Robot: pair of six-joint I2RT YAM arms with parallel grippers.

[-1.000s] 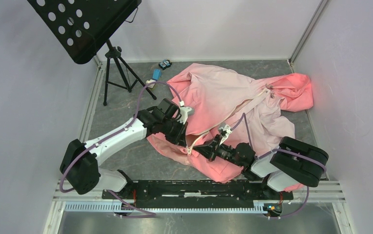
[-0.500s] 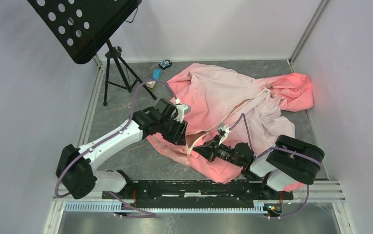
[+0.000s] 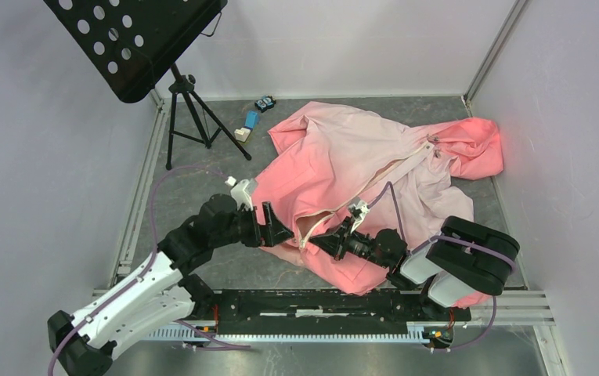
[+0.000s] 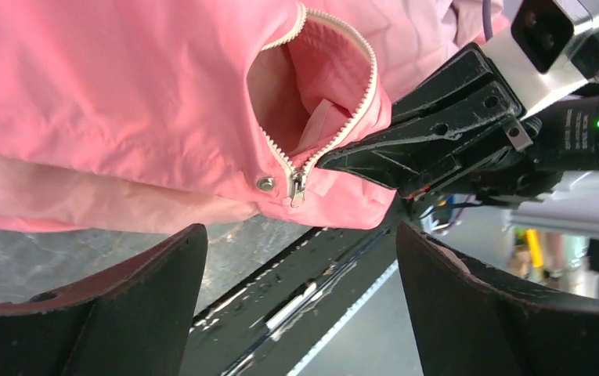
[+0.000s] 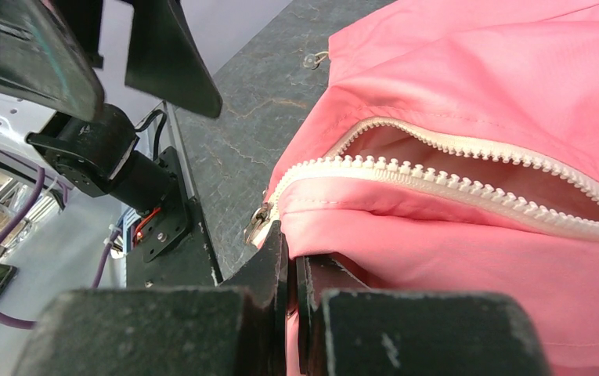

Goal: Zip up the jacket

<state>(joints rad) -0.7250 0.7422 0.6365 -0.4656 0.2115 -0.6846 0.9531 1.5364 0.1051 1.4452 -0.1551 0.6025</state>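
Observation:
The pink jacket (image 3: 359,157) lies spread on the grey floor, its cream zipper strip (image 3: 407,166) running toward the hood. At the bottom hem the zipper gapes open above the metal slider (image 4: 296,188), also seen in the right wrist view as the slider (image 5: 258,222). My right gripper (image 3: 317,237) is shut on the jacket's hem fabric just beside the slider, with pink cloth pinched between its jaws (image 5: 290,254). My left gripper (image 3: 277,233) stands wide open just left of the hem, apart from it. Nothing lies between its dark fingers (image 4: 108,305).
A black perforated music stand (image 3: 135,39) on a tripod (image 3: 190,117) rises at the back left. Small blue and white items (image 3: 249,121) lie near the back wall. A black rail (image 3: 319,301) runs along the near edge, and walls close both sides.
My left gripper opened, let go of the jacket's hem and rose a little, shifting slightly to the left. The right gripper stayed shut on the hem.

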